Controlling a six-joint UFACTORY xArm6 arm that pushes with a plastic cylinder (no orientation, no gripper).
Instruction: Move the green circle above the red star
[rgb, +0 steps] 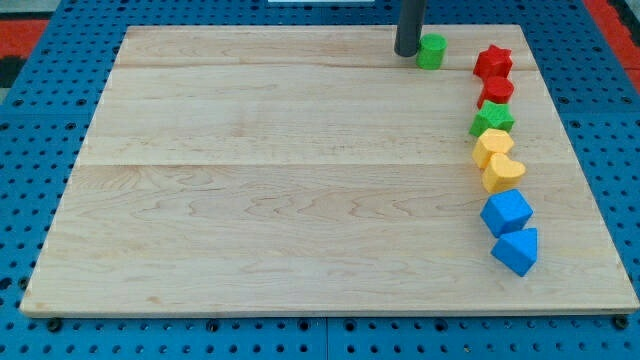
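**Student:** Tip (407, 52) of my straight dark rod — where does it stand, and is anything gripped?

**Instructor:** Nothing is gripped; the rod has no jaws to spread or press together, so it only pushes. My tip rests on the pale wooden board (250, 200) near the view's top edge, touching or just beside the left flank of the small green circular block (432, 51).

**Student:** And the goal?

**Instructor:** The red star-shaped block (493, 62) lies just to the view's right of the green circle, heading a column that runs down the right side: a second red block (497, 90), shape unclear; a green star-shaped block (493, 118); two yellow blocks (498, 160), touching; a blue block (506, 212); and a blue block below it (517, 250).

**Student:** How will the circle handle?

**Instructor:** Judged light, rigid and smooth-sided, it should slide readily on the wood. Being round, it will probably roll off my tip unless contact passes through its centre.

**Student:** Where to apply contact?

**Instructor:** On the lower-left flank, I would say, driving it up and rightward. Little board remains above the star, so the edge and a nudge to the star are the risks.
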